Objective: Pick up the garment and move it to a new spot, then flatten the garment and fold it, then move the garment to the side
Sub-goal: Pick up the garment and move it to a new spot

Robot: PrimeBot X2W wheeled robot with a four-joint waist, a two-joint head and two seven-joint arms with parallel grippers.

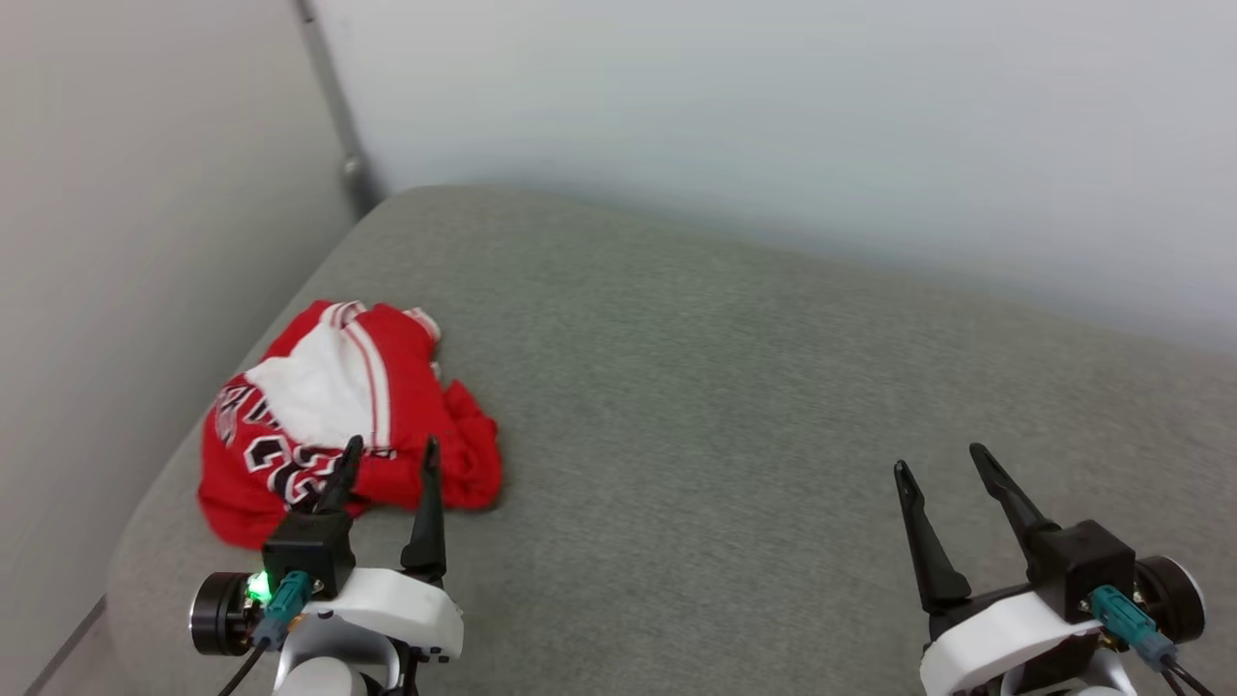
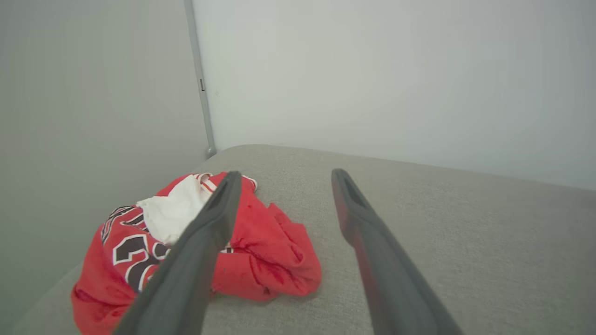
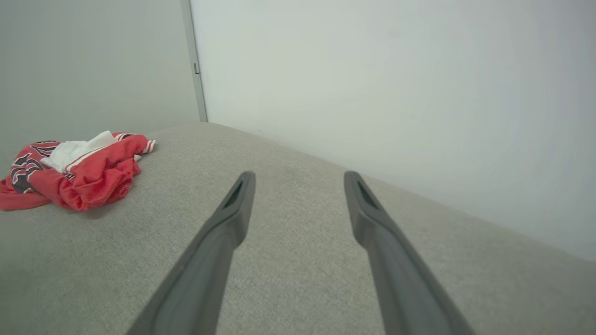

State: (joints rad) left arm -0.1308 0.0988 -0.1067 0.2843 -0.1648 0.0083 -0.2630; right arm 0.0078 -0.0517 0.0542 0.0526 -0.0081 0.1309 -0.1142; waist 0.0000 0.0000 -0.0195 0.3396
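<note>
Both left fingers (image 1: 426,503) and right fingers (image 1: 923,536) wide open, empty, jersey (image 1: 319,387) crumpled far left on the cushion (image 1: 725,387) just past the left pair, so I'm at pickup, next I lower and pinch cloth.

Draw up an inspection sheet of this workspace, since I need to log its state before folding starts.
Surface: grey fabric-covered surface, rounded far-left corner.
Job's things: red jersey, crumpled in a heap at the left, white part and black numbers showing.
Clutter: nothing seen.
Grippers: left gripper open by the jersey, holding nothing; right gripper open over the grey fabric, far from the jersey.
Cables: teal connectors with dark cables at both wrists, off the jersey.
Surroundings: pale walls, metal corner strip.
</note>
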